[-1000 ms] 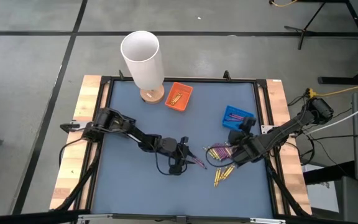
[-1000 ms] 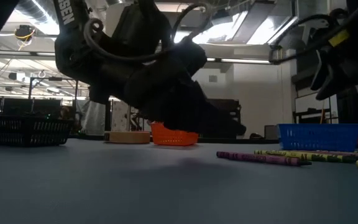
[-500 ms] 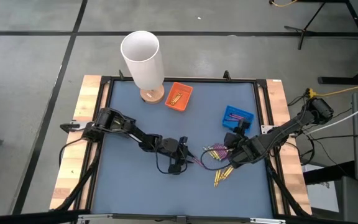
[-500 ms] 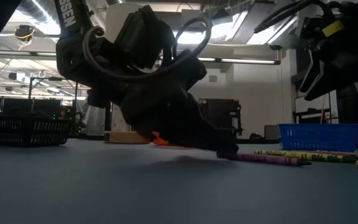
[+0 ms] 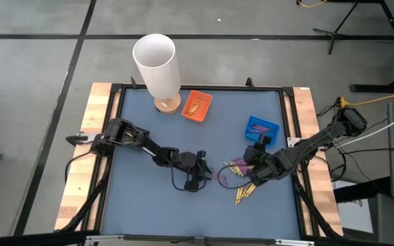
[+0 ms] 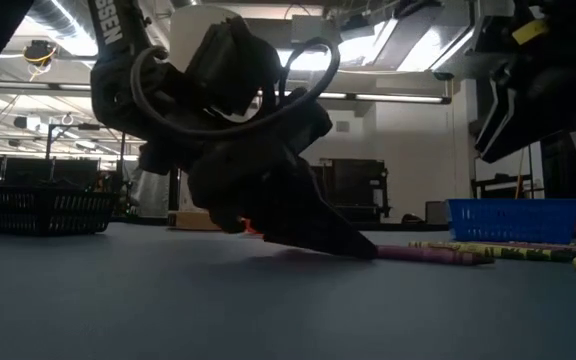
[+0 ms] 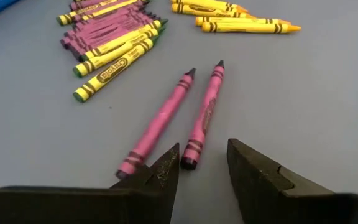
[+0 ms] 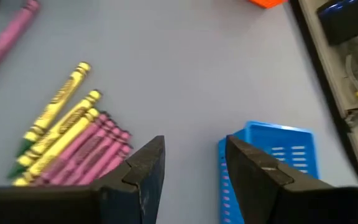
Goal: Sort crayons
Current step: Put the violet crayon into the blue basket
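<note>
Blue-grey tabletop (image 5: 149, 198): left gripper (image 7: 202, 167), jaws apart, straddles a thin pink-purple crayon (image 7: 202, 118) for pickup; right gripper (image 8: 192, 163) moves, part open, near the blue plastic tray (image 8: 278, 155).

White capital letters "SEN", the visible end of a longer word, run down the dark robot arm link (image 6: 118, 45) in the low view. In the left wrist view, the paper wrapper of a yellow wax crayon (image 7: 114, 70) carries a black oval brand mark reading "Crayola"; the smaller wrapper print is illegible.
</note>
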Motion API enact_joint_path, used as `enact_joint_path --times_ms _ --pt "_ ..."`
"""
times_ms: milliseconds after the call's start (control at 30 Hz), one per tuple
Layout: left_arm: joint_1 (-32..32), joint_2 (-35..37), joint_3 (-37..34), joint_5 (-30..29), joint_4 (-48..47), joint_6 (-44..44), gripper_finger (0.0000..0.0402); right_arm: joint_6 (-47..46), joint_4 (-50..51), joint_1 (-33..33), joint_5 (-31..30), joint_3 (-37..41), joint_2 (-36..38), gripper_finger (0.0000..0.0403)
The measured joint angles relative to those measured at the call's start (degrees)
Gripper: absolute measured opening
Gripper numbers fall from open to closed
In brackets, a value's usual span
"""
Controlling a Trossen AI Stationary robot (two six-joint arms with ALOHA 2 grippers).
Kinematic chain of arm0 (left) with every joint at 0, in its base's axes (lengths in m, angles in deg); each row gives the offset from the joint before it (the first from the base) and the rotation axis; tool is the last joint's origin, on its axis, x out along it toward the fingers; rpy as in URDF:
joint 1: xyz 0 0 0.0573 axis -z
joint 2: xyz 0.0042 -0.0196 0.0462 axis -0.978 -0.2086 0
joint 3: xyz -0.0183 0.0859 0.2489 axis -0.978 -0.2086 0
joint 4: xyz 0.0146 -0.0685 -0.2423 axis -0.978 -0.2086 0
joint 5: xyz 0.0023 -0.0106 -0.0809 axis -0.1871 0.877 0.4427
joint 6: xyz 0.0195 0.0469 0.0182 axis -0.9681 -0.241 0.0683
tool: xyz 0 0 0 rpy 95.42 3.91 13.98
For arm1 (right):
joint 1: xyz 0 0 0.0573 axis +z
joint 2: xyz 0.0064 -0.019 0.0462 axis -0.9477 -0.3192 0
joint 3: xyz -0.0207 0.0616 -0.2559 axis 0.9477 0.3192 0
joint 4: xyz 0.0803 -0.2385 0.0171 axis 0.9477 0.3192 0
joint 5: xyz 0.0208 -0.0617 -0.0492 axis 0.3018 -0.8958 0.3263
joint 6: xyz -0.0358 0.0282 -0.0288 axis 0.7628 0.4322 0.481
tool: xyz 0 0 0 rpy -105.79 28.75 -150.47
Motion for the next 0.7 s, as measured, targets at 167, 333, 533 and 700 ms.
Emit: enact_joint_path --times_ms 167,333,533,700 --pt "0.00 0.00 0.00 -0.29 0.04 0.04 0.0124 0.19 -1.82 0.00 1.88 0.00 0.00 0.0168" --pt "0.00 0.00 0.00 -0.35 0.29 0.00 0.0124 2.74 -3.78 0.00 1.88 0.00 0.00 0.0168" --pt "-0.04 -0.01 0.67 -1.33 0.89 -0.02 0.0124 5.61 -7.52 0.00 1.87 0.00 0.00 0.0168" --pt "-0.15 -1.68 3.46 -1.40 -0.26 -0.05 0.0124 8.31 -9.12 0.00 1.87 0.00 0.00 0.0168"
